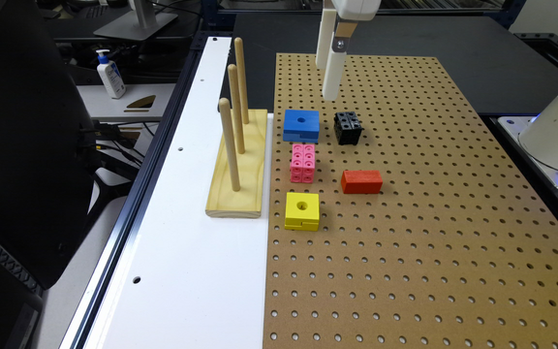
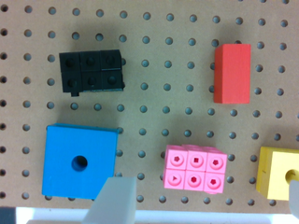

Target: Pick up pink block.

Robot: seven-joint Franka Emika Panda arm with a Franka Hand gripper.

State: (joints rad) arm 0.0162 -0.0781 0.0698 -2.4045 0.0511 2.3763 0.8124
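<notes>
The pink block [image 1: 302, 163] of joined snap cubes lies flat on the pegboard [image 1: 429, 232], between a blue block and a yellow block. In the wrist view the pink block [image 2: 195, 168] shows two rows of three cubes with holes facing up. My gripper [image 1: 328, 82] hangs well above the board, roughly over the pink block and apart from every block. In the wrist view the gripper [image 2: 205, 183] is open, its two fingers spread wide with nothing between them. One white finger [image 2: 114, 200] partly overlaps the blue block.
A blue block with a hole [image 1: 301, 125], a black snap-cube block [image 1: 348, 127], a red-orange block [image 1: 362, 182] and a yellow block [image 1: 302, 211] surround the pink one. A wooden base with three pegs [image 1: 237, 165] stands on the white strip at the exterior view's left.
</notes>
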